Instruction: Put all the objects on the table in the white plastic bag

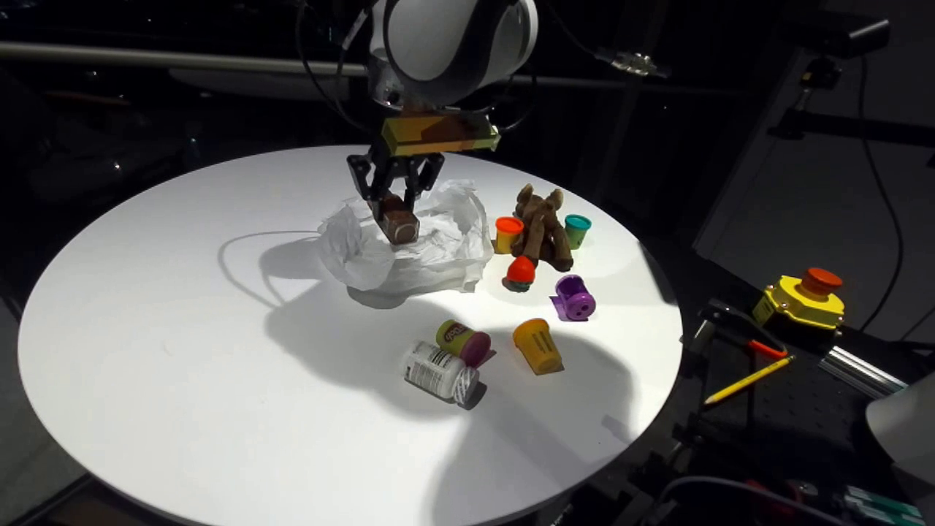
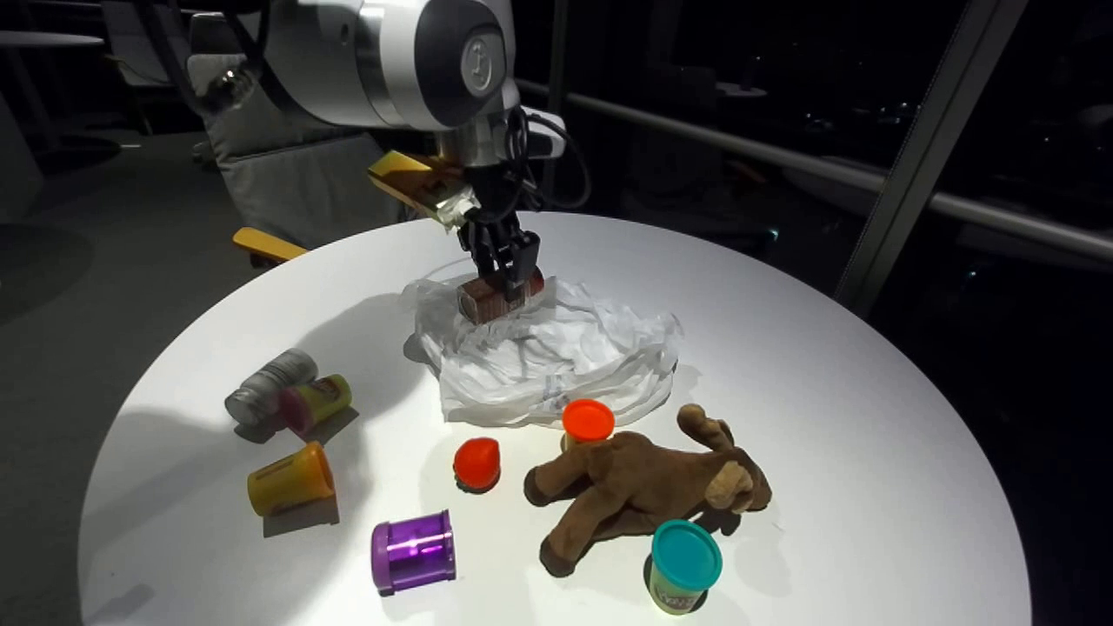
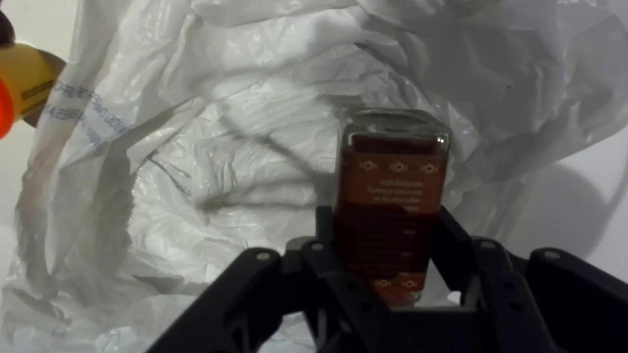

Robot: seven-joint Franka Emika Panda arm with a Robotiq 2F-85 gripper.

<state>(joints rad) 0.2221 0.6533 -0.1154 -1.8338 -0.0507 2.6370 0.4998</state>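
Observation:
My gripper point(image 3: 385, 223) is shut on a square glass bottle with a reddish-brown label, its fingers along both sides. The glass bottle is tilted over the white plastic bag point(image 2: 565, 348), which lies spread and crumpled on the round white table point(image 1: 168, 351); whether they touch I cannot tell. Beside the bag are the brown plush animal point(image 2: 661, 478), an orange-lidded tub point(image 1: 508, 235), a teal-lidded tub point(image 2: 685, 561), a red toy point(image 1: 520, 270) and a purple jar point(image 1: 575, 298). Farther off lie an orange-yellow tub point(image 1: 537, 345), a yellow-and-pink tub point(image 1: 462, 343) and a white bottle point(image 1: 438, 371).
A yellow-red tool point(image 1: 438, 134) is fixed across the arm above the gripper. Outside the table edge stand a yellow box with a red button point(image 1: 803, 299) and a pencil point(image 1: 749, 380). A chair point(image 2: 296, 183) is behind the table.

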